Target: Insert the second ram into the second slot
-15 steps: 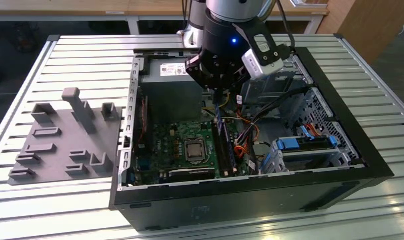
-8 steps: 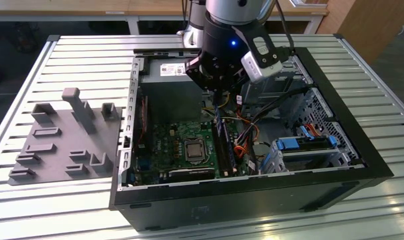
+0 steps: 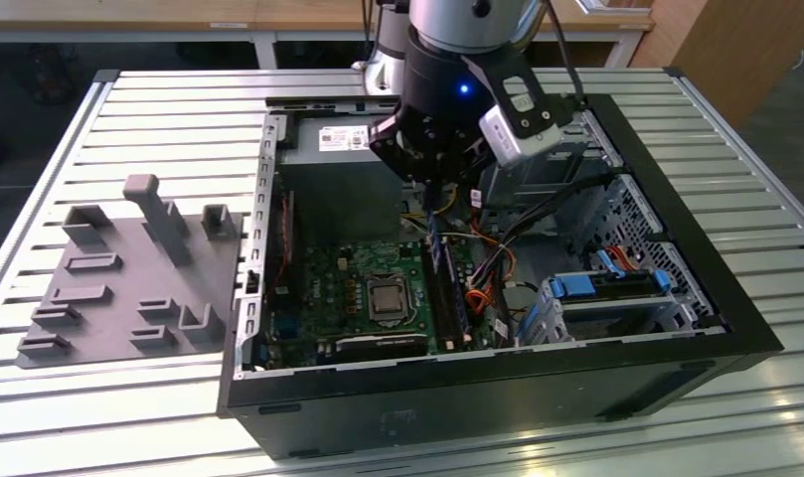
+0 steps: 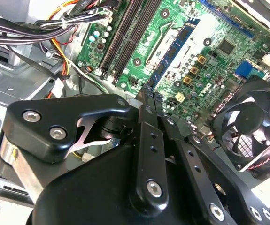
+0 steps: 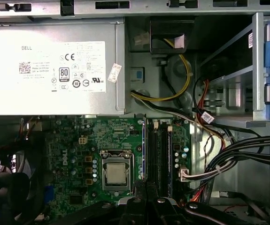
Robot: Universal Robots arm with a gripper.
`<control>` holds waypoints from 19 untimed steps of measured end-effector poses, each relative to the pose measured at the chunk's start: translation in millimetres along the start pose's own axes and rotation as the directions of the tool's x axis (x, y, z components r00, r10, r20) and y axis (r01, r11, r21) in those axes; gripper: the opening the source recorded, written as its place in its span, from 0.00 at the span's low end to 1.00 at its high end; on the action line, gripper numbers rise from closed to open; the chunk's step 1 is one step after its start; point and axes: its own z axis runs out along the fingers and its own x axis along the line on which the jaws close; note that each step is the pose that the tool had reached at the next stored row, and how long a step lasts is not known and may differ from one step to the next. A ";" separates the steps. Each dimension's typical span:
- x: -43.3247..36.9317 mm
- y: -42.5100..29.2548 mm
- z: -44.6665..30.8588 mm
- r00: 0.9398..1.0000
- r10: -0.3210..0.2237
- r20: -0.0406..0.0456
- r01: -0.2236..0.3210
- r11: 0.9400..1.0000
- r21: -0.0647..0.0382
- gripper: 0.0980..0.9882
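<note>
Gripper (image 3: 432, 199) hangs low in the open computer case (image 3: 508, 373), its fingers clamped on the second ram (image 4: 174, 49), which it holds edge-on. I see the stick running along the memory slots (image 5: 159, 150) on their CPU socket (image 5: 115, 172) side, toward the exterior view's left. I can't tell whether it's seated.

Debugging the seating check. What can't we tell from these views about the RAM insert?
1. Whether the second ram touches the RAM slots: it is edge-on in both wrist views and too small to tell in the exterior view.
2. The slots' gripper-side end: hidden behind the gripper in the first wrist view.
</note>
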 end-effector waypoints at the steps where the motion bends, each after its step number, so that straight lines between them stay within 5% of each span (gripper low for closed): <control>1: 0.0 0.0 0.5 1.000 -0.001 0.000 0.001 1.000 0.000 0.02; 19: -0.2 -1.7 6.2 1.000 -0.005 -0.002 0.005 1.000 0.000 0.02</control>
